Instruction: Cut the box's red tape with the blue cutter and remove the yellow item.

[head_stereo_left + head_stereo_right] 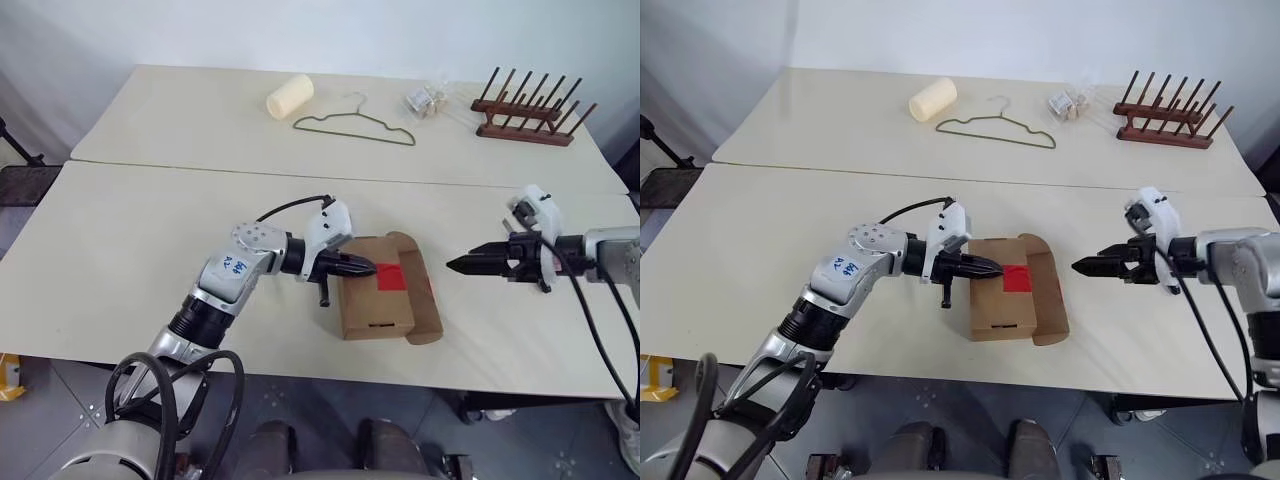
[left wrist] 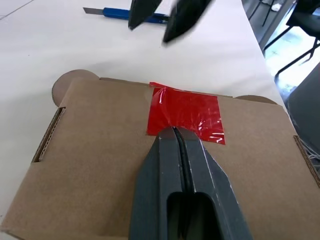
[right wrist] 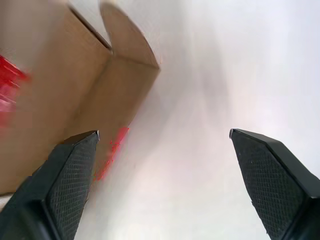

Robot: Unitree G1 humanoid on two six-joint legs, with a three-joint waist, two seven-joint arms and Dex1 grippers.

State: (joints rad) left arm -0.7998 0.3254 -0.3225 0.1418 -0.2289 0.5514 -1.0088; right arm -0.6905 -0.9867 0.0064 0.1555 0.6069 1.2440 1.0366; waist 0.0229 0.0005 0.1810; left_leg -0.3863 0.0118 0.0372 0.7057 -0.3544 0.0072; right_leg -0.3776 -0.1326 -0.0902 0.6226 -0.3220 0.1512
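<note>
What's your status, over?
Left gripper shut, tips on red tape patch atop brown cardboard box. Right gripper open, empty. Nothing in the way.

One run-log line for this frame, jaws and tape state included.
left gripper: jaws shut, tip on red tape atop box | right gripper: jaws open, empty, beside box | blue cutter: on table

A: Cutter: blade tip just below the left wrist view's top edge, middle hidden behind the right gripper's dark fingers.

B: Box in the right wrist view?

A: Blurred, running off two edges. Tape there is a red smear, outline unreadable.

B: Box contents?

A: Closed top hides them. Left gripper covers the tape's near edge.

B: Far table?

A: Small clear packet by the rack, too small to tell.
</note>
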